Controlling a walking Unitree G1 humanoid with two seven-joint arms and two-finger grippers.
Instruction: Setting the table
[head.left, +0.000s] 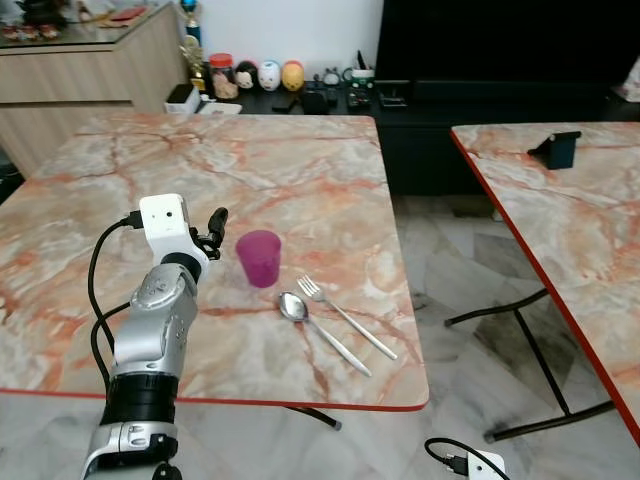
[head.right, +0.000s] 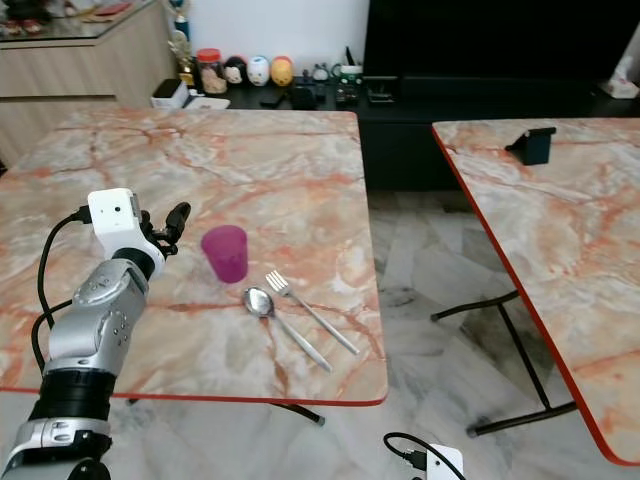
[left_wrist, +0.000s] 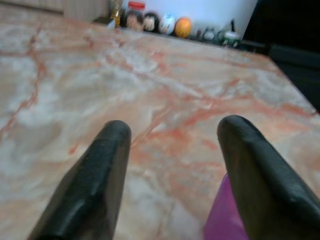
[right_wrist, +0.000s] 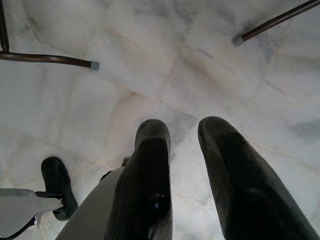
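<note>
Three things are sitting on the marble desk (head.left: 120, 180): purple cup (head.left: 259, 258), with spoon (head.left: 293, 307) and fork (head.left: 310, 289) just beside it. Left gripper (left_wrist: 172, 131) is hovering spread open beside the cup, whose edge is getting cut off in the wrist view. Right gripper (right_wrist: 182, 131) is hanging over the floor, fingers slightly apart.

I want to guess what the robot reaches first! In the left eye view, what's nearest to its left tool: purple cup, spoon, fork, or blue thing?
From the left tool:
1. Purple plastic cup, just beside it.
2. Silver metal spoon, nearer the table's front edge.
3. Silver metal fork, just beyond the spoon.
4. Dark blue object, on the other table.
</note>
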